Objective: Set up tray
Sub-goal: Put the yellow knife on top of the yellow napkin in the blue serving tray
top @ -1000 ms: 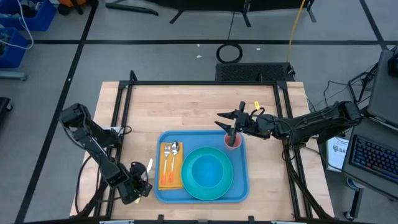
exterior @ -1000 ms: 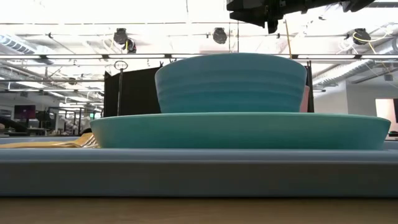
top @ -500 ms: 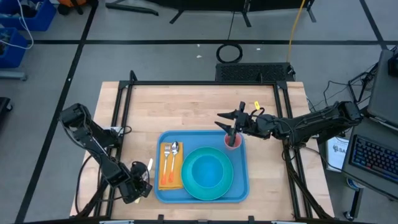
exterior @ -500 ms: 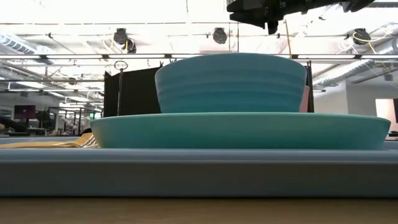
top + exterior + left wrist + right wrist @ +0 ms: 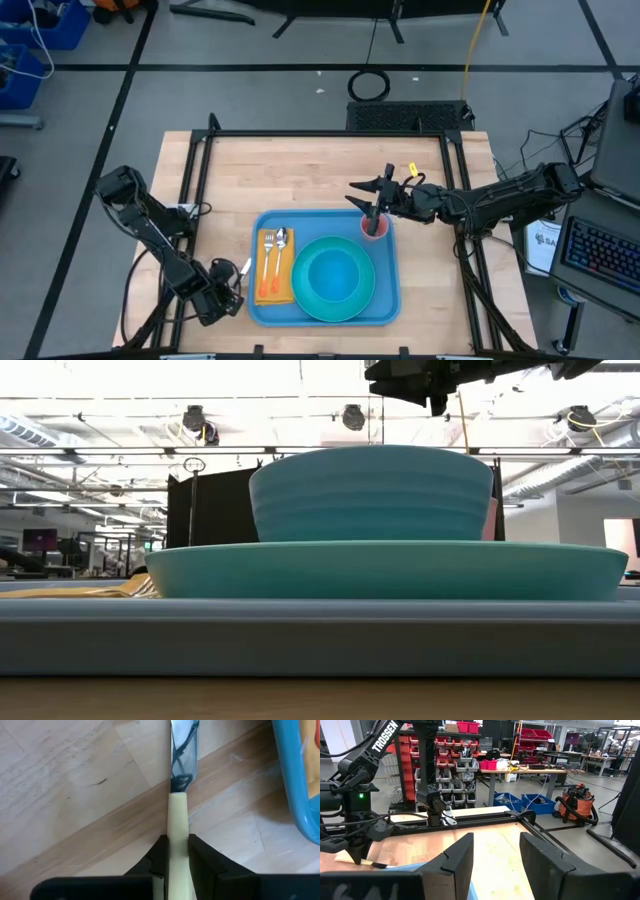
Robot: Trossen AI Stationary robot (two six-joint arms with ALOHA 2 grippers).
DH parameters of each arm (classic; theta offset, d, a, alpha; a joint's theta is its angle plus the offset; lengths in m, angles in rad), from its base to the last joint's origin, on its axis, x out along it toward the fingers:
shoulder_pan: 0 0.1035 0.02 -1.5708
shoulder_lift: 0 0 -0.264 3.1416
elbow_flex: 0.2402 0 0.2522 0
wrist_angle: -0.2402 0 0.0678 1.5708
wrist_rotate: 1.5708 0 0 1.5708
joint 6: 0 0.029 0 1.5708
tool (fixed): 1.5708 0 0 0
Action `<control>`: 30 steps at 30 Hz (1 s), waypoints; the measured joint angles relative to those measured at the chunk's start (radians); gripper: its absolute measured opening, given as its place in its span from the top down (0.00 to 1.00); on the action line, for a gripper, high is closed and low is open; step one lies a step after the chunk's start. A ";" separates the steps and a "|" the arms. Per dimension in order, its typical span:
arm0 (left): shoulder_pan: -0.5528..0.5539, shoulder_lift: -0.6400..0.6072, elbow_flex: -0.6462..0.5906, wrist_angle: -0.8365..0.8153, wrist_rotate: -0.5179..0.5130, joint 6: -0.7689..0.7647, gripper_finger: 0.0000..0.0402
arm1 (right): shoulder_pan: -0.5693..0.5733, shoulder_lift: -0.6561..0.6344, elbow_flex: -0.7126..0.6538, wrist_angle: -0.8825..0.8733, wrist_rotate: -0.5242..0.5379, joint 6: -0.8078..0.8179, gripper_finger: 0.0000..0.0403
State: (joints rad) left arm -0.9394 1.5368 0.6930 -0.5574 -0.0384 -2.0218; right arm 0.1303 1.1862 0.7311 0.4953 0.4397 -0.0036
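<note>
The blue tray [image 5: 392, 300] lies at the table's near middle. It holds a turquoise plate [image 5: 350, 300] with a bowl [image 5: 333, 275], an orange napkin [image 5: 272, 292] with a fork [image 5: 268, 250] and spoon [image 5: 282, 240], and a pink cup [image 5: 374, 229]. A knife [image 5: 243, 267] with a cream handle lies on the wood left of the tray. My left gripper [image 5: 176, 847] is shut on it, pointing down. My right gripper [image 5: 353, 193] hovers open and level by the cup, holding nothing. My left gripper pinches the knife's cream handle [image 5: 177, 820] between its two fingers, one on each long side. The fingers come from above, pointing down, and lie across the knife. The knife lies flat on the table, its blade [image 5: 182, 750] pointing away from the gripper.
A black frame rail [image 5: 200, 160] runs round the table's edges. Bare wood [image 5: 320, 170] lies beyond the tray toward the far edge. In the low view the bowl [image 5: 370, 490] and plate [image 5: 390, 570] fill the picture.
My left gripper has stayed over the knife at the table's near left and has shut on its handle. The knife still lies on the table.
</note>
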 joint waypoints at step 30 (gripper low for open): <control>-0.083 0.005 0.046 -0.108 -0.169 -0.109 0.88 | 0.000 0.000 -0.011 0.002 0.000 0.001 0.62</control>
State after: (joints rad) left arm -1.0225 1.5421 0.7386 -0.6650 -0.2079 -2.1309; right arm 0.1307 1.1862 0.7197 0.4973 0.4400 -0.0025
